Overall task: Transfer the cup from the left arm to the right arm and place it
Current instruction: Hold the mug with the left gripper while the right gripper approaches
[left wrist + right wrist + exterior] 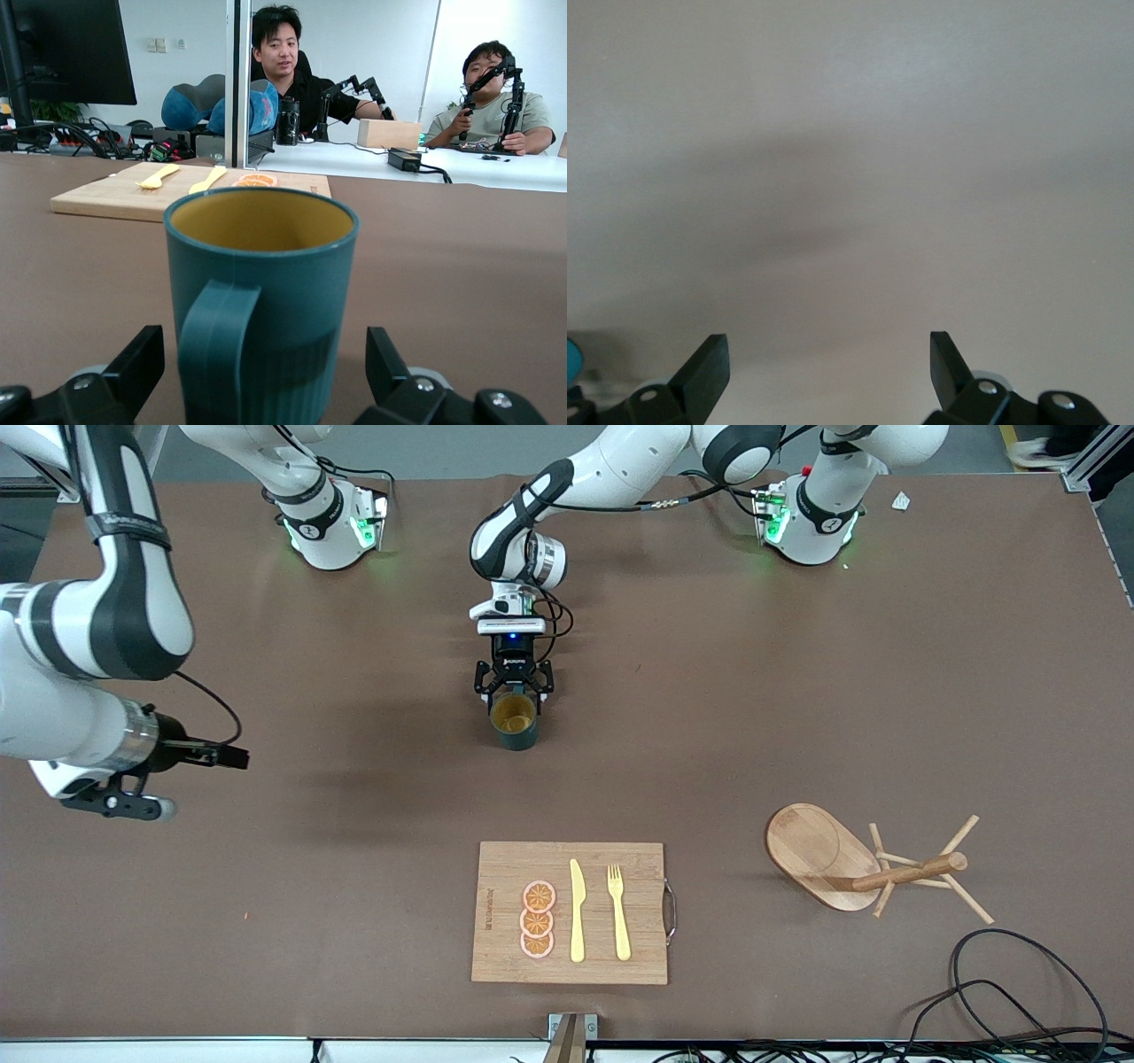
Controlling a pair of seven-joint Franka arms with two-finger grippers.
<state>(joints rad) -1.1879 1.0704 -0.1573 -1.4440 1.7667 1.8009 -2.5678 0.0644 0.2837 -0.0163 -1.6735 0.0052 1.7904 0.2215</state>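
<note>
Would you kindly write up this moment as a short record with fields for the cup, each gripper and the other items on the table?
cup: the cup stands upright on the table, mid-table, handle toward the left gripper
left gripper: the left gripper is low at the cup, fingers open on either side, apart from it
right gripper: the right gripper is open, over bare table toward the right arm's end, holding nothing
cutting board: the cutting board, nearer the front camera than the cup, carries orange slices, a knife and a fork
peg rack: the wooden peg rack stands upright toward the left arm's end
</note>
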